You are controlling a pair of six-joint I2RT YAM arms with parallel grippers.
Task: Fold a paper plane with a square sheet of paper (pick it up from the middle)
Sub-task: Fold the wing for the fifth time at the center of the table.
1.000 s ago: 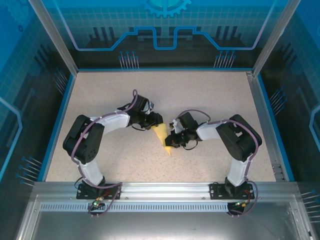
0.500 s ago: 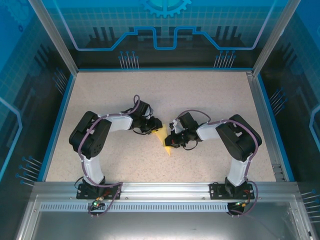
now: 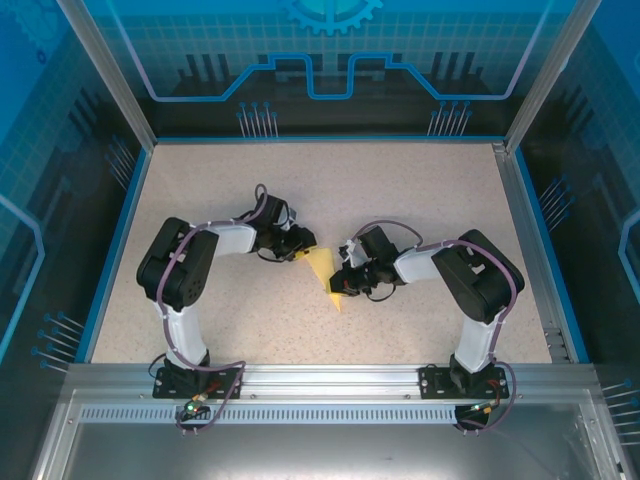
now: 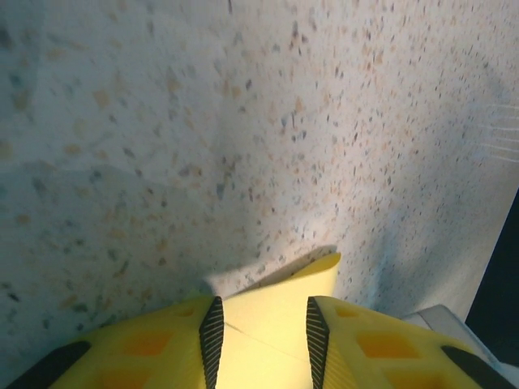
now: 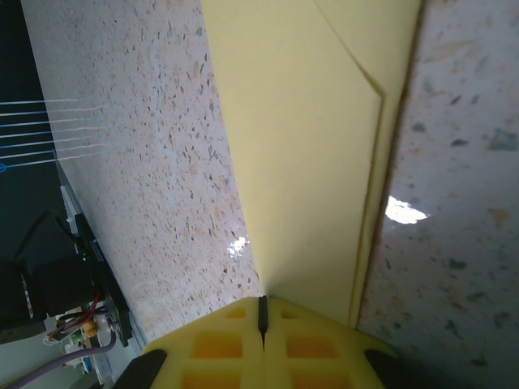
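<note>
The yellow sheet of paper [image 3: 322, 272] lies mid-table, folded into a narrow wedge whose point faces the near edge. My left gripper [image 3: 302, 252] is at its far left corner. In the left wrist view the paper [image 4: 280, 288] lies flat between the fingers of that gripper [image 4: 259, 312], which stand apart and open, and a corner curls up off the table. My right gripper [image 3: 339, 285] is at the paper's near right side. In the right wrist view that gripper [image 5: 261, 304] is shut on the edge of the folded paper [image 5: 308, 154], whose layers run away from the jaws.
The speckled tabletop [image 3: 420, 190] is bounded by a blue rim [image 3: 128, 225] and clear walls. An aluminium rail [image 3: 330, 380] runs along the near edge by the arm bases. Both arms are bent inward around the paper.
The left gripper came down over the paper's far corner, then drew slightly left, uncovering more of the sheet. The right gripper has stayed put, shut on the paper.
</note>
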